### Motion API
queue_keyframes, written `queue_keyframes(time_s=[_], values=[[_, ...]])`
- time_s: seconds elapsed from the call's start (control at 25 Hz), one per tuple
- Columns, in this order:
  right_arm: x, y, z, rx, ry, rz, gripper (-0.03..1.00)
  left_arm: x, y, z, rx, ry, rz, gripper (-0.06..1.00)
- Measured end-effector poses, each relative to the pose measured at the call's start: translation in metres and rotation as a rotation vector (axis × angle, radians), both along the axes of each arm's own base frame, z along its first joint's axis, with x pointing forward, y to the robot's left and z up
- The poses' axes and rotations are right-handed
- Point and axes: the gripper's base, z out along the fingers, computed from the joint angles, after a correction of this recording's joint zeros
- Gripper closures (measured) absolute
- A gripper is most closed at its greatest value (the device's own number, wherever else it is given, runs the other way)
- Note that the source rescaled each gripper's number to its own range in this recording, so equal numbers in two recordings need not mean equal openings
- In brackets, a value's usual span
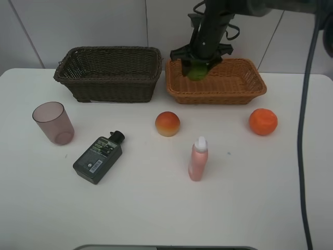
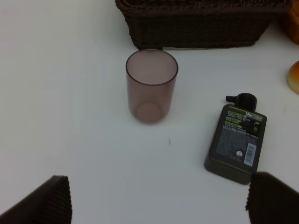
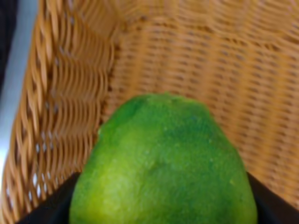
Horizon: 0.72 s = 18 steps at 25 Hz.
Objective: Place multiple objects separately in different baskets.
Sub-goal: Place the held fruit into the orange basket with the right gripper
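Observation:
My right gripper [image 1: 197, 66] is shut on the green round fruit [image 1: 197, 71], holding it over the left end of the orange-tan basket [image 1: 250, 88]; up close the fruit [image 3: 163, 163] fills the right wrist view above the weave [image 3: 224, 60]. The dark brown basket [image 1: 109, 78] stands to its left. On the table lie the purplish cup [image 1: 53, 122], the dark flat bottle [image 1: 98, 157], the peach [image 1: 167, 124], the pink bottle [image 1: 198, 159] and the orange [image 1: 263, 122]. My left gripper [image 2: 159, 198] stands open, back from the cup [image 2: 151, 86] and dark bottle [image 2: 237, 138].
The two baskets sit side by side at the back of the white table [image 1: 156, 208], close to the wall. A cable [image 1: 304, 130] hangs down on the right side of the high view.

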Motion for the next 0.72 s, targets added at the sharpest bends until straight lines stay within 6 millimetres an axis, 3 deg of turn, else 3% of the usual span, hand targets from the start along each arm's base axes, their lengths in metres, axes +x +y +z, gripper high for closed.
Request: queue_keyframes(time_s=[0.48, 0.72], values=[[0.017, -0.004, -0.034, 0.025, -0.046, -0.023, 0.48, 0.000, 0.000, 0.000, 0.000, 0.000, 0.000, -0.01], [0.018, -0.003, -0.035, 0.029, -0.059, -0.022, 0.46, 0.000, 0.000, 0.000, 0.000, 0.000, 0.000, -0.01]])
